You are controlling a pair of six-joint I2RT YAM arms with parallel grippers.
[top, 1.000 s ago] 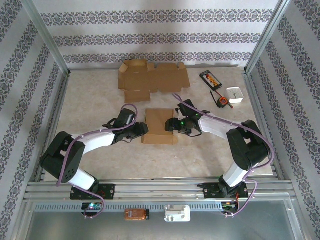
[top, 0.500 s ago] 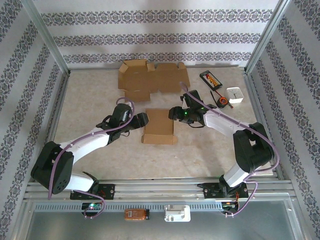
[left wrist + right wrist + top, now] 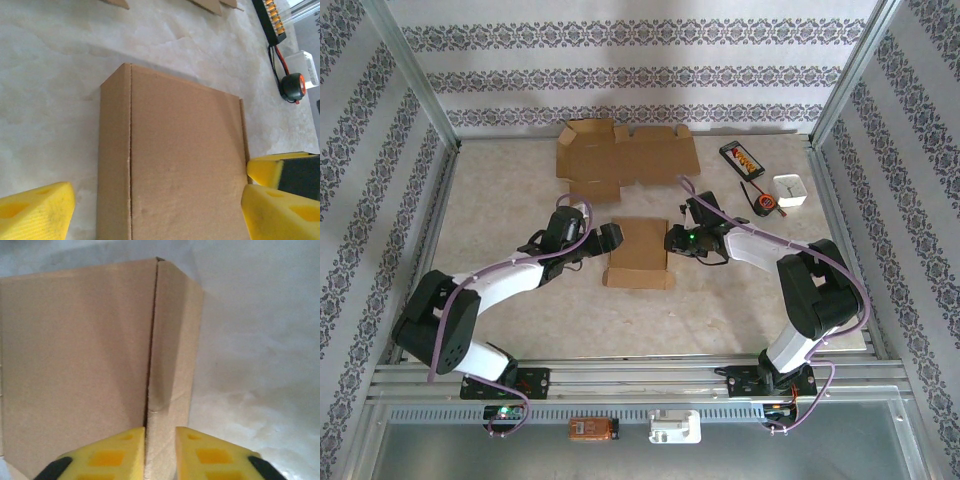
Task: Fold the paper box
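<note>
The paper box (image 3: 640, 254) lies folded up as a flat brown carton in the middle of the table. My left gripper (image 3: 609, 236) is at its far left corner, open. In the left wrist view its yellow fingers (image 3: 35, 212) stand wide apart on either side of the paper box (image 3: 185, 160). My right gripper (image 3: 673, 240) is at the far right edge of the carton. In the right wrist view the right gripper (image 3: 160, 435) is shut on the narrow side wall of the paper box (image 3: 75, 350). Its yellow fingertip (image 3: 266, 171) also appears in the left wrist view.
A flat, unfolded cardboard blank (image 3: 623, 160) lies at the back of the table. At the back right are a black pack with orange cells (image 3: 742, 158), a small white box (image 3: 790, 191) and a round black and orange device (image 3: 766, 206). Metal frame rails border the table.
My left gripper has opened wide and shifted toward the box's far left corner. My right gripper has closed onto the box's right side wall. The box sits where it was.
</note>
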